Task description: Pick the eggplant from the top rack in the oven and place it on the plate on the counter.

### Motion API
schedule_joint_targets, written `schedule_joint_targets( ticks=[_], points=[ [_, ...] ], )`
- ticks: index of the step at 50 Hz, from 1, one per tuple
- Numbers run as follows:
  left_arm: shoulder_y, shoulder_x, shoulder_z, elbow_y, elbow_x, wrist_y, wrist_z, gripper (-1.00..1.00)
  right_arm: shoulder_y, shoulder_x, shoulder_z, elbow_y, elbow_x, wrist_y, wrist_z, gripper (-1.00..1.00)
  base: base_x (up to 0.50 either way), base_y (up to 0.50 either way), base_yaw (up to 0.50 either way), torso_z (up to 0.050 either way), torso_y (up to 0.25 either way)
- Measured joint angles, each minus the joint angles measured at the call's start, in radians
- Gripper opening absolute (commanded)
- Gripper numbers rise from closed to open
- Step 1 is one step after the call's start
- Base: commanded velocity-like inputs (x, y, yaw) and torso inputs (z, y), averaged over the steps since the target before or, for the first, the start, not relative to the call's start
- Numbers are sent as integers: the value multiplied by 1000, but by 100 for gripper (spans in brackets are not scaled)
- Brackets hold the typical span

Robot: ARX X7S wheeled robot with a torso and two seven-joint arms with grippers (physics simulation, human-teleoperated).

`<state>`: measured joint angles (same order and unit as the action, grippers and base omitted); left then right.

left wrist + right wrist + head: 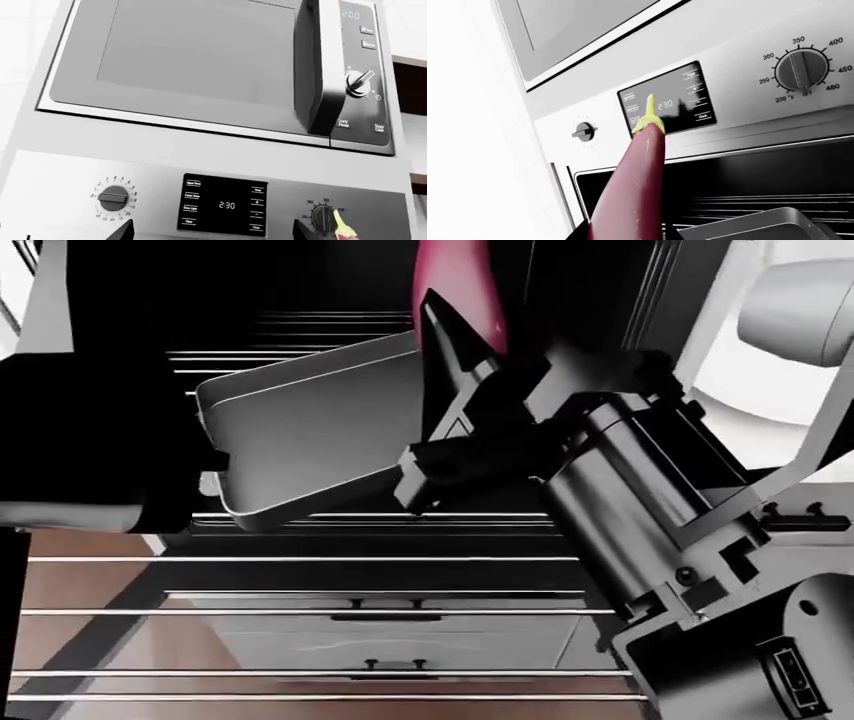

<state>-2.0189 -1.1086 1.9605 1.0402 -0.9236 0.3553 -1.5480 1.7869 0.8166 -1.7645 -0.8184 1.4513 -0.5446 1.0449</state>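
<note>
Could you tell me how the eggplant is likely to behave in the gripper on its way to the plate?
The eggplant looks glossy and tapered, so it may slip in the right gripper. It seems gripped near its base, so it could pivot. Being rounded, it will probably roll once released.

My oven (pixel 334 290) stands open, its top rack (pixel 294 350) of thin silvery bars carrying a grey baking tray (pixel 314 430) (tilted, its near left corner lowest). More wire bars (pixel 307 612) run nearer me.
</note>
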Motion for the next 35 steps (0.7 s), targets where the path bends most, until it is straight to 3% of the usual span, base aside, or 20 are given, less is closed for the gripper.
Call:
schedule_joint_targets(
  ticks=[35],
  points=[
    [11, 11, -2, 2, 10, -3, -9, 100, -21, -8, 14, -9, 3, 8, -10, -100, -31, -500, 0, 0, 0]
  ],
)
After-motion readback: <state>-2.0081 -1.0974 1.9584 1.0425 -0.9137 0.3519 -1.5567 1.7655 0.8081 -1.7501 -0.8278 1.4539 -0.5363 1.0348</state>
